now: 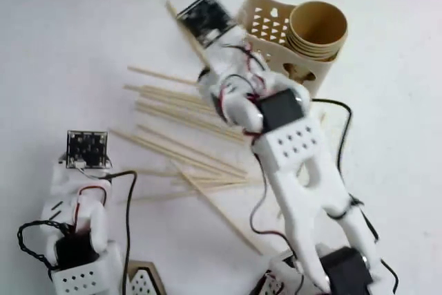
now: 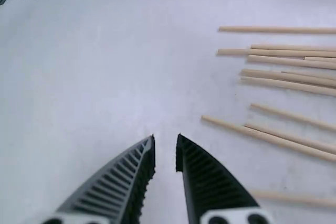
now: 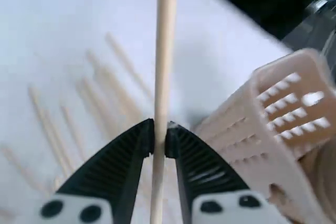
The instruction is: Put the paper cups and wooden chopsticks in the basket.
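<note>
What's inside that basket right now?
A stack of paper cups stands in the basket. Its floor is hidden by the walls and cups, so whether anything else lies there cannot be told.

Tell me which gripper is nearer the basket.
Right. The right gripper holds a chopstick close beside the basket; the left gripper sits far off, by the loose chopsticks.

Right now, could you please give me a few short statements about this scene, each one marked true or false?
1. The right gripper is shut on one chopstick. True.
2. The paper cups lie on the table. False: they stand stacked inside the basket.
3. The left gripper holds a chopstick. False: it is open and empty above the bare table.
4. Many loose chopsticks lie on the table. True.
</note>
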### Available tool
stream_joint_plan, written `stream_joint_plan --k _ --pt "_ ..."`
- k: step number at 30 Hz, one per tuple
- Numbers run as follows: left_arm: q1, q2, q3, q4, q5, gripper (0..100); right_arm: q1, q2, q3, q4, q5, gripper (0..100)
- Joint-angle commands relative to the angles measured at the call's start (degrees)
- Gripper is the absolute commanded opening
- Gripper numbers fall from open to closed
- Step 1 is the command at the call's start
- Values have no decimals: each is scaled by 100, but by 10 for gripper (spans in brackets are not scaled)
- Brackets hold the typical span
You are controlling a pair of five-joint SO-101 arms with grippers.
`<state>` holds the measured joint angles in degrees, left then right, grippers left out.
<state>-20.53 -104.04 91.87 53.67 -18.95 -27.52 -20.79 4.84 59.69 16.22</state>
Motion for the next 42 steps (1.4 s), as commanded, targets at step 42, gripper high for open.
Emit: stream_joint_plan --k 42 --pt "-57 -66 -44 -18 -62 90 1666 2044 1257 -6607 -774 19"
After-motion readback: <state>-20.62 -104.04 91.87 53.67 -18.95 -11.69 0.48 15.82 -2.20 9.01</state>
